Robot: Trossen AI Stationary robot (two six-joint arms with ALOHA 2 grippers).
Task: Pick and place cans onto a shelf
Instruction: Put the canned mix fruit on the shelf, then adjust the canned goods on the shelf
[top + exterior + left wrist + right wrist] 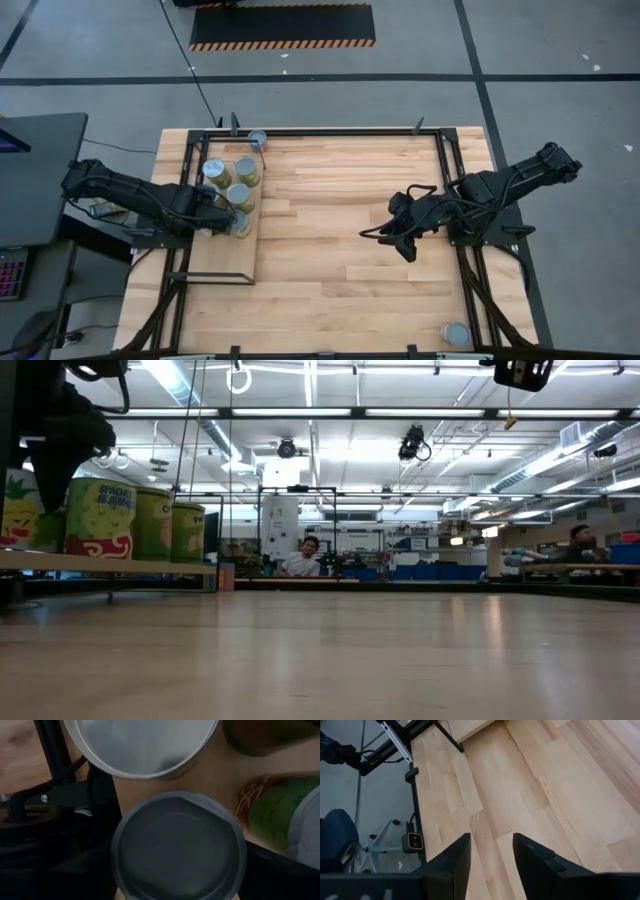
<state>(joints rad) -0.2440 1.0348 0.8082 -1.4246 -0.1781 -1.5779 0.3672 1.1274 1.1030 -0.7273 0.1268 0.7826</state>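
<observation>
The shelf [222, 262] is a pale board in a black frame at the table's left. Several cans with silver tops stand on it: five in all. In the low view they stand upright in a row [100, 518] on the shelf's edge [110, 565]. My left gripper [226, 216] is over the shelf, shut on the nearest can [177, 845]. My right gripper [491, 860] is open and empty above the bare tabletop at mid-right [405, 240]. My left gripper has the nearest can's side [116, 855] between its two fingers, coming from the table's left and slanting down. The can's own top hides the contact. The can stands upright with its bottom on the shelf [22, 510].
One loose can [257, 138] stands at the table's far edge by the shelf's far corner. Another [456, 333] stands near the front right corner. Black frame rails [455, 200] run along the table's sides. Open tabletop [330, 230] lies between the arms. People show in the room beyond [305, 555].
</observation>
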